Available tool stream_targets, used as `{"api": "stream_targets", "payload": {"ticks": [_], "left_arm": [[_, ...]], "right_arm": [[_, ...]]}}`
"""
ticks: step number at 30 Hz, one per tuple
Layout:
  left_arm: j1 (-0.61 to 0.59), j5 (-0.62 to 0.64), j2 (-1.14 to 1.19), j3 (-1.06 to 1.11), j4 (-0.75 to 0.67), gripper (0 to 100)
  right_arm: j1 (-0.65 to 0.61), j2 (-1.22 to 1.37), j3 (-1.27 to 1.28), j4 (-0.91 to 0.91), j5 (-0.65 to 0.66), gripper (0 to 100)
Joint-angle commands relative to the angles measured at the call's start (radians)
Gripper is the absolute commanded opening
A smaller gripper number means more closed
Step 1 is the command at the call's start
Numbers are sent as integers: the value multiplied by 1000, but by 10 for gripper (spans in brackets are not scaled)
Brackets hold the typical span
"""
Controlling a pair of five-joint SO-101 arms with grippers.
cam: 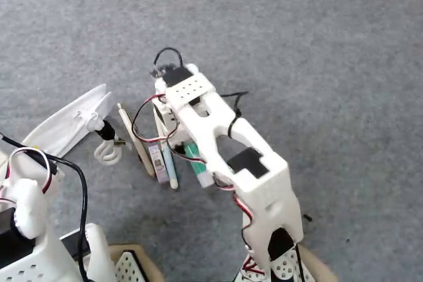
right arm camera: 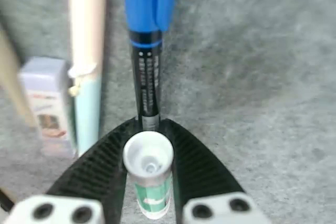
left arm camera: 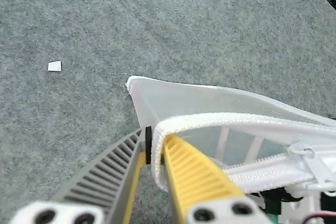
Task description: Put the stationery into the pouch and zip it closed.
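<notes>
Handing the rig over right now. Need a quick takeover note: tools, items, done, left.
Left tool: shut on the pouch rim, mouth open, zip undone.
Right tool: shut on the glue stick, at the stationery pile beside the pouch.
On the table, lying together: blue marker, two pale pens, eraser.
Done: pouch opened, glue stick gripped; nothing seen inside the pouch.
Left: load all five items, then zip it closed.
</notes>
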Motion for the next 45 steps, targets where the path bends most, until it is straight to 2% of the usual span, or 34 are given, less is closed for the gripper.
{"api": "stream_targets", "payload": {"ticks": [1,9,16,24,29,33,37,45], "left_arm": [[1,-9,18,21,17,29],[2,-9,18,21,17,29],[18,-9,18,19,17,29],[242,-2,18,-25,17,28],[308,0,21,-31,17,28],[357,23,29,-31,17,28],[371,26,29,-27,17,28],[363,23,29,-25,17,28]], "right_arm": [[21,-140,7,9,12,11],[104,-340,50,8,12,11],[109,-561,44,-2,12,11],[109,-881,51,-26,15,11],[106,-1035,45,-55,123,11],[104,-1145,51,-152,141,11],[29,-1227,51,-236,140,11],[-236,-1254,65,-397,140,11]]}}
